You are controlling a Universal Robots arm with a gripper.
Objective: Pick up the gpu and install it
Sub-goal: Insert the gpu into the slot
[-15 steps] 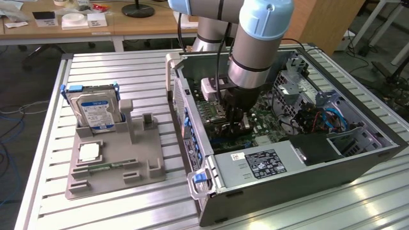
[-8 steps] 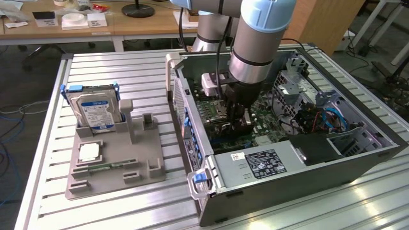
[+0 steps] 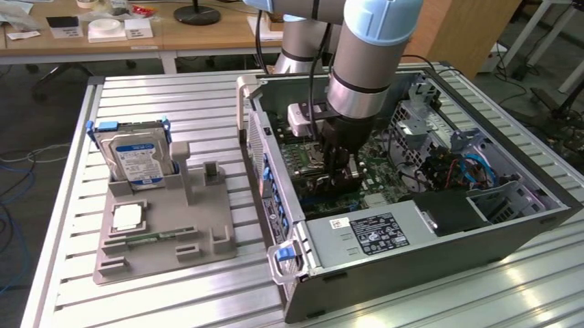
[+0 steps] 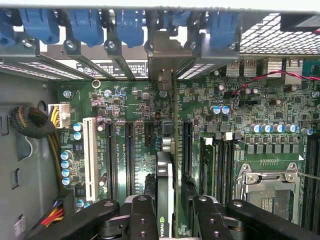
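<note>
Gpu (image 4: 166, 200), thin, stiff, light yet fragile, stands edge-on clamped between the gripper's (image 4: 170, 210) fingers (image 4: 144, 215) by its upper edge, above the motherboard (image 4: 135, 107) slots.

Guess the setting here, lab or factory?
Probably a robotics lab: an open PC case on a slatted aluminium table, a parts fixture beside it, office desks behind.
</note>
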